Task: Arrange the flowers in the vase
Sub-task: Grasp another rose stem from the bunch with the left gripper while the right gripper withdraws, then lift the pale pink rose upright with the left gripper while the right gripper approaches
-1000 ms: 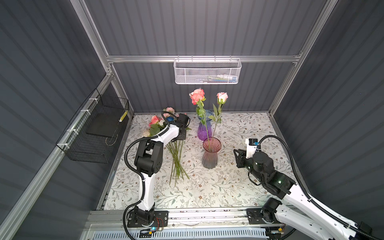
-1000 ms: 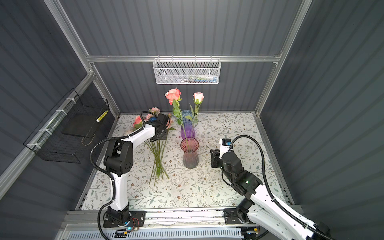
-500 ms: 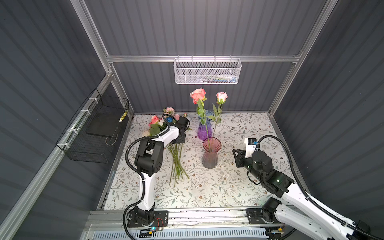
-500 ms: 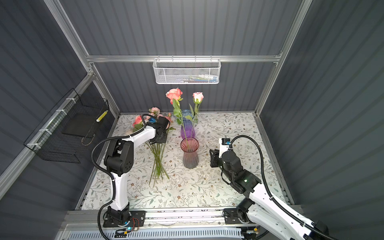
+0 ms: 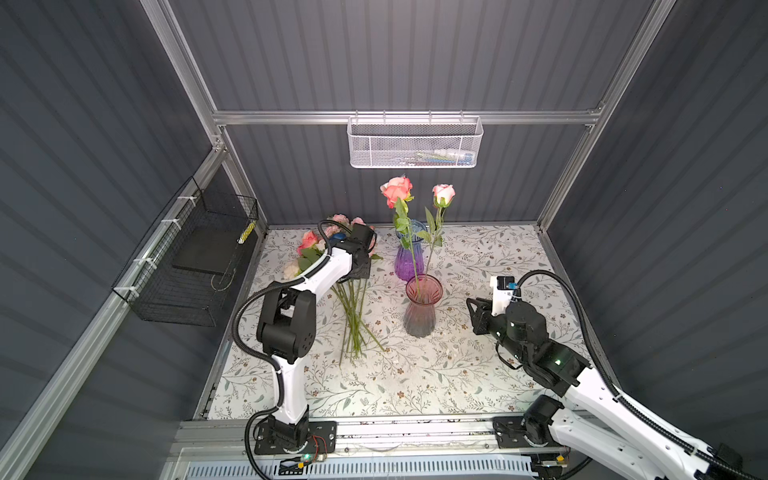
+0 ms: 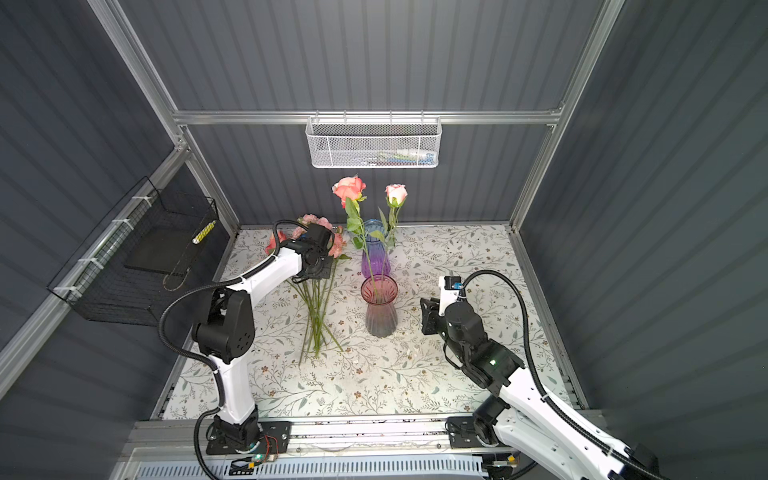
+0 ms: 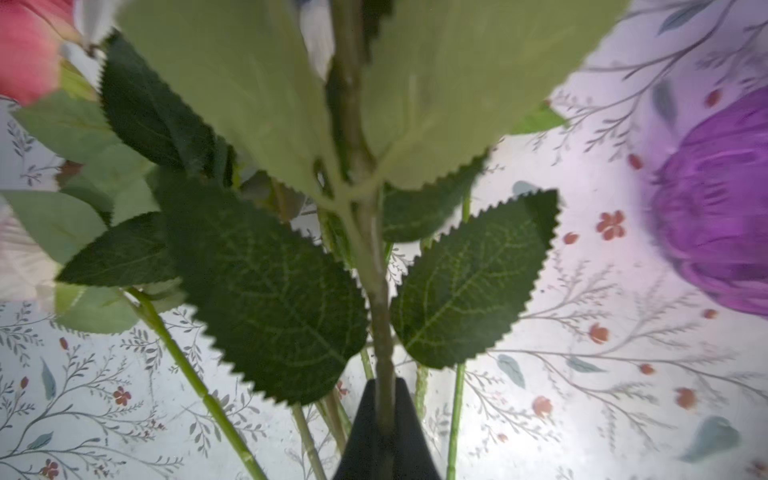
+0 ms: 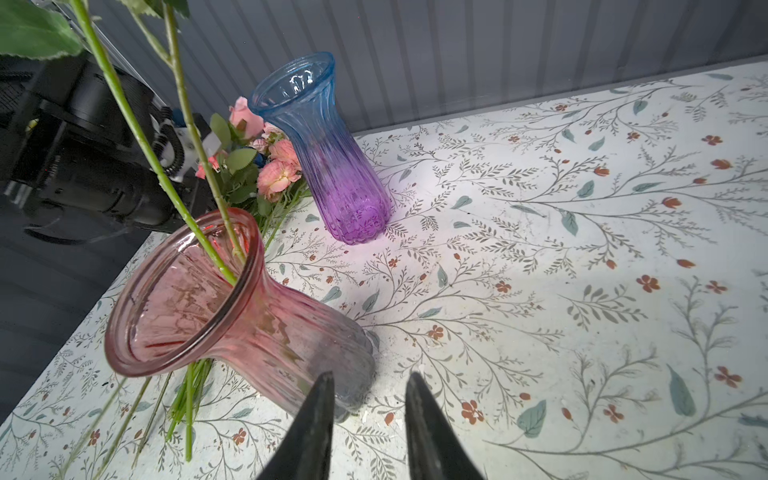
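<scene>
Two roses, heads coral (image 5: pixel 397 192) and pink (image 5: pixel 444 193), stand in the pink glass vase (image 5: pixel 422 307) at mid-table. The other flowers (image 5: pixel 353 309) lie in a bunch left of it, heads toward the back wall. My left gripper (image 7: pixel 384 380) is shut on one green rose stem (image 7: pixel 376 266) just below its leaves, over that bunch; in both top views its wrist (image 6: pixel 313 253) hides the jaws. My right gripper (image 8: pixel 368 386) is open and empty, well above the table to the right of the pink vase (image 8: pixel 249 328), also seen in a top view (image 5: pixel 473 313).
An empty blue-to-purple vase (image 5: pixel 409 255) stands just behind the pink one. A white mesh basket (image 5: pixel 414 143) hangs on the back wall and a black wire basket (image 5: pixel 195 266) on the left wall. The floral table cover (image 5: pixel 478 374) spreads in front.
My left gripper has closed on a rose stem in the bunch. The right gripper has stayed in place, its jaws about the same.
</scene>
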You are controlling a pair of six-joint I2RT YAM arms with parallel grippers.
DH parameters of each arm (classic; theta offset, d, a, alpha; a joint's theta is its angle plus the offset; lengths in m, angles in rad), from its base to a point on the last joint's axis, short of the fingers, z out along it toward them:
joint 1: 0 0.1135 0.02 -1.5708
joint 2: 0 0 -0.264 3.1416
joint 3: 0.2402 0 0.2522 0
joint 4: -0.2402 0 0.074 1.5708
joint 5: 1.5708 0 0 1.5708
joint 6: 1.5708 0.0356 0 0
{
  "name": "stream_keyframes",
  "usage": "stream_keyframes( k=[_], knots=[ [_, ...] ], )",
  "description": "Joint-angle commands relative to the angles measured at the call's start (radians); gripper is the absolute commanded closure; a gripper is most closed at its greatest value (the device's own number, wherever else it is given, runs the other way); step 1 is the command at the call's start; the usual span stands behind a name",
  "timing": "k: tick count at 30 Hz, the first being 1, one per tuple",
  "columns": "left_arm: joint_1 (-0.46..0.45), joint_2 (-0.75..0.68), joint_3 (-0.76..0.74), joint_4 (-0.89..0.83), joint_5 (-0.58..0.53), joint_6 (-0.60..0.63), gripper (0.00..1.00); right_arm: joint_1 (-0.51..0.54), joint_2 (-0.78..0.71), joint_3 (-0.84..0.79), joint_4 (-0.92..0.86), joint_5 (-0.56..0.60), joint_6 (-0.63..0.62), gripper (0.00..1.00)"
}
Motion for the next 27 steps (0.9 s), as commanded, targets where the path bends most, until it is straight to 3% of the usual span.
stream_keyframes(
  k=[1,19,23,25,27],
  knots=[
    [-0.005,-0.073,-0.005,-0.029,0.059,-0.022,1.00,-0.004,-0.019,0.038,-0.001,0.009,-0.024,0.68],
    [-0.005,-0.350,-0.059,0.044,0.253,-0.026,0.99,-0.003,0.008,0.123,-0.046,-0.054,-0.009,0.68],
    [-0.005,-0.508,-0.195,0.176,0.285,-0.023,1.00,-0.004,0.017,0.154,-0.059,-0.093,-0.011,0.67],
    [-0.005,-0.643,-0.378,0.332,0.318,-0.033,1.00,0.019,0.028,0.184,-0.057,-0.174,-0.054,0.65],
    [-0.005,-0.779,-0.537,0.501,0.353,-0.052,1.00,0.088,0.039,0.207,-0.052,-0.152,-0.083,0.64]
  ],
)
